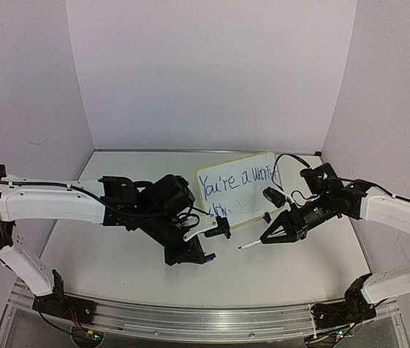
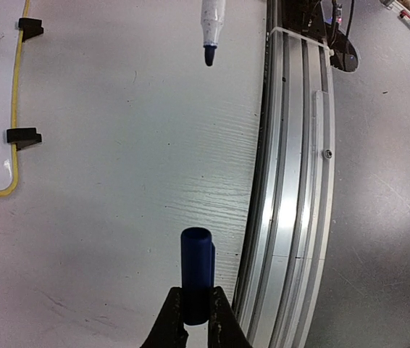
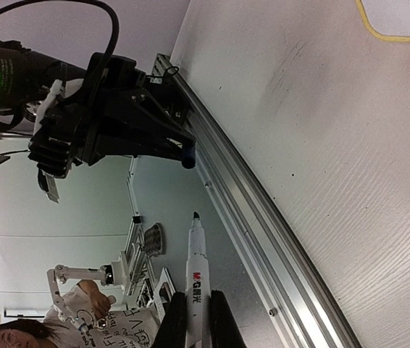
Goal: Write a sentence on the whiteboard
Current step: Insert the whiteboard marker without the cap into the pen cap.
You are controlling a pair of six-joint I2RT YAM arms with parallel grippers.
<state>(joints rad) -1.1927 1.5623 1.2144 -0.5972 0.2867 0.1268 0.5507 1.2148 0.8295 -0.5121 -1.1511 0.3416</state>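
1. Whiteboard (image 1: 248, 201) sits on the far half of the counter (image 1: 103, 254), at 12 o'clock from both claws. Remaining items run near to far.
2. Aluminium rail (image 1: 190, 319): runs along the near counter edge, at 6 o'clock.
3. Left claw (image 1: 206, 254): fingers clamped on a blue cap (image 2: 196, 272), whose open end points away from the claw, over bare counter.
4. Right claw (image 1: 274, 233): fingers clamped on the barrel of a white marker (image 1: 252, 243). The uncapped dark tip points to 9 o'clock, toward the cap but apart from it, on the near side of the board and not touching it.
5. Clip feet (image 1: 266, 216): two, black, on the board's near edge.
6. Sentence (image 1: 237, 181): blue lettering in two lines. The upper line starts "You're a"; the rest is not legible.
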